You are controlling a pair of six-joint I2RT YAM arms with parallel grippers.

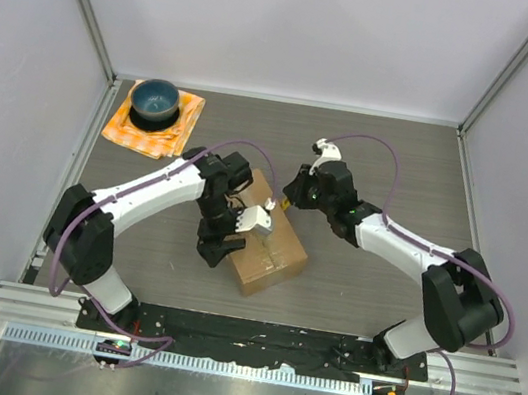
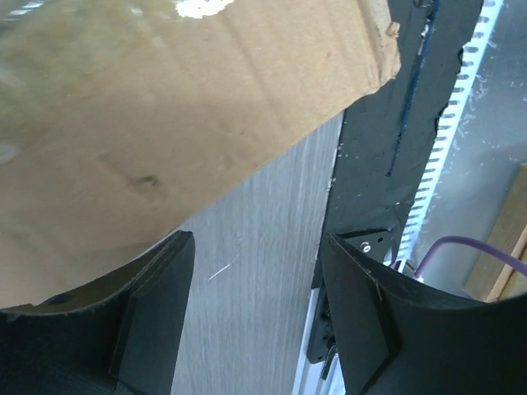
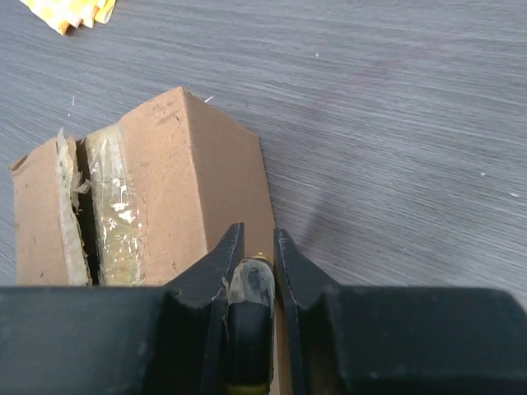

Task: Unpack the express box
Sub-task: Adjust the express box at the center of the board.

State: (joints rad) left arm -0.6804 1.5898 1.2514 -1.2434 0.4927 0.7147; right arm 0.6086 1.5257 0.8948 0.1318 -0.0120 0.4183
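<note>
Box [image 1: 270,249] rests on desk [image 1: 399,180], tape along its top seam. Left end effector [image 2: 255,247] spread beside it, gripping nothing. Right end effector [image 3: 257,239] pinches small dark object [image 3: 251,288] over the box's edge.

Express box [image 1: 279,256]: left arm [image 1: 154,189] hides its left end from me.
Orange cloth [image 3: 72,10]: partly hidden under a bowl.
Dark item [image 3: 251,288] in right gripper [image 3: 259,234] jaws: I can't identify.

Grey wood-grain table [image 1: 400,170] carrying: express box [image 1: 275,250] lying mid-table; orange cloth [image 1: 157,142] lying far-left corner, well apart.
</note>
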